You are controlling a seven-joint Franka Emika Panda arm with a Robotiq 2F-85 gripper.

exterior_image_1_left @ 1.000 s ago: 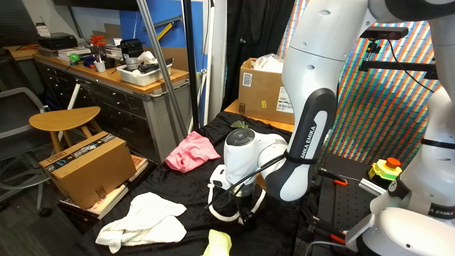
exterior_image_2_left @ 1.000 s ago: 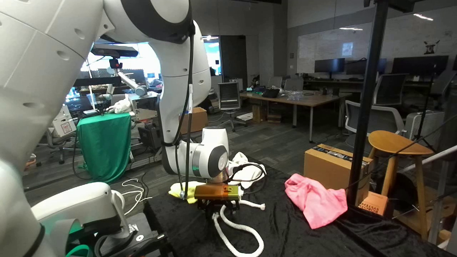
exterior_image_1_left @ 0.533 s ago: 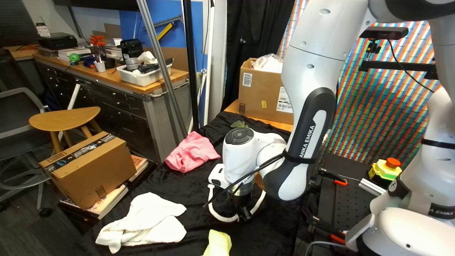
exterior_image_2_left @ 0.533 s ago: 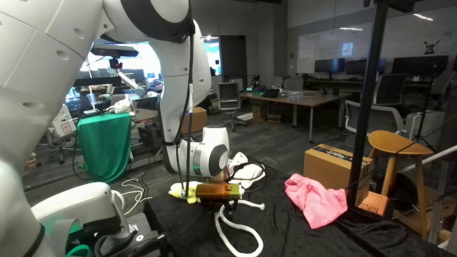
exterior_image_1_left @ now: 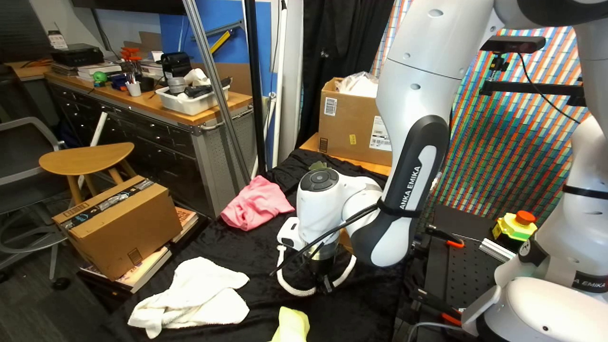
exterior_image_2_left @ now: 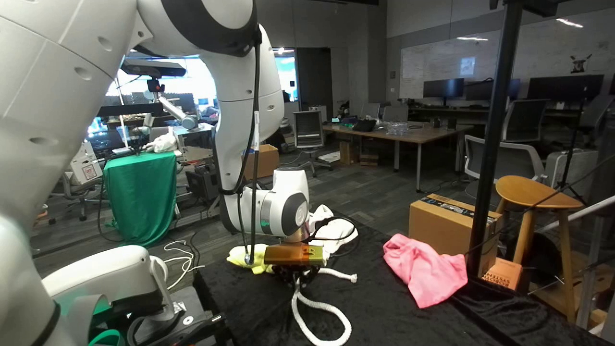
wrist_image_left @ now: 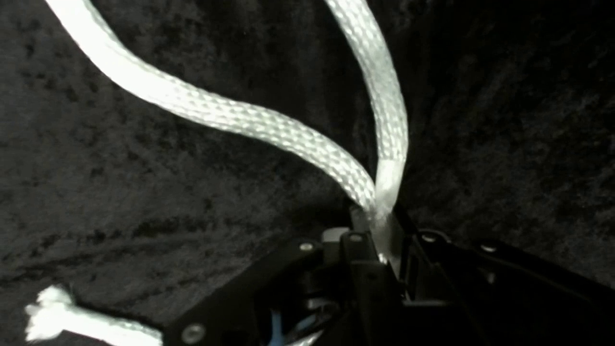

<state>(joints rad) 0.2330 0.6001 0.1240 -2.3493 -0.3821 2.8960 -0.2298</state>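
The end effector [wrist_image_left: 382, 222] apparently hides some rope [wrist_image_left: 274, 126].

In an ext. view, the forearm [exterior_image_1_left: 418, 104] is sloped from approx. 1 o'clock toward 7, w/ the wrist [exterior_image_1_left: 319, 211] set at abt. 10 o'clock of its lower end. Gripper [wrist_image_left: 382, 223] is aimed down, to 6 o'clock, in both ext. views; in wrist view, fingers [wrist_image_left: 358, 250] are pinched near together, tips at approx. 4 o'clock off center, turned toward 12.

Two wide views, a wrist close-up
Exterior views face a workbench [exterior_image_1_left: 152, 107] or an office table [exterior_image_2_left: 427, 135], both taking in arm [exterior_image_1_left: 418, 97] and pink cloth [exterior_image_1_left: 256, 204]; the wrist view looks down closely at rope [wrist_image_left: 269, 126]
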